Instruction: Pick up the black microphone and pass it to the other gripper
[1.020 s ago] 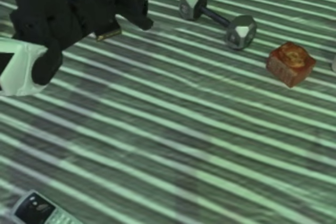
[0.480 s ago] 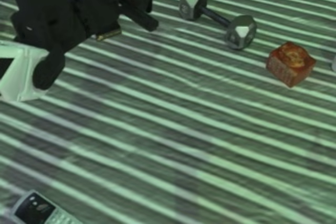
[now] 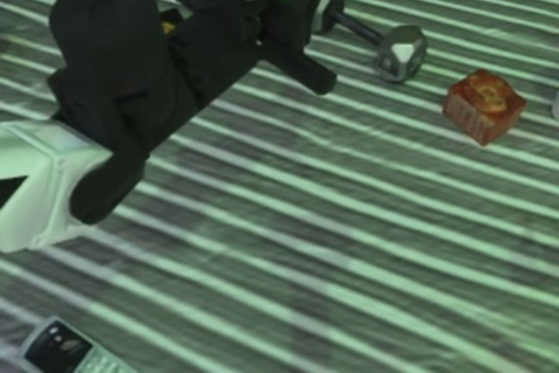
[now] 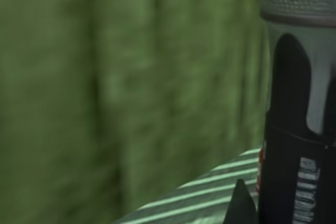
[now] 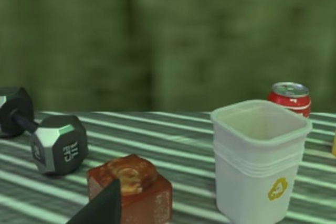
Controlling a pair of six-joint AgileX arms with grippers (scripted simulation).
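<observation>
Since a second ago, my left gripper (image 3: 306,32) has been lifting and swinging rightward toward the dumbbell (image 3: 384,41). Its jaws are pinching the black microphone (image 4: 296,129), holding it upright off the table (image 3: 349,242). I am seeing the brown block (image 3: 483,105) sitting farther right, the phone (image 3: 61,348) near-left.

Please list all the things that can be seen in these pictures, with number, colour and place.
black microphone: one, black body with silver-grey mesh head, held up close in the left wrist view
dumbbell: one, grey, far side of the table
block: one, reddish brown, right side
cup: one, white with a yellow mark, beside the block in the right wrist view
can: one, red, behind the cup
phone: one, grey, near left corner
table: one, green striped
left gripper: one, black, far left, holding the microphone
right gripper: one fingertip visible
</observation>
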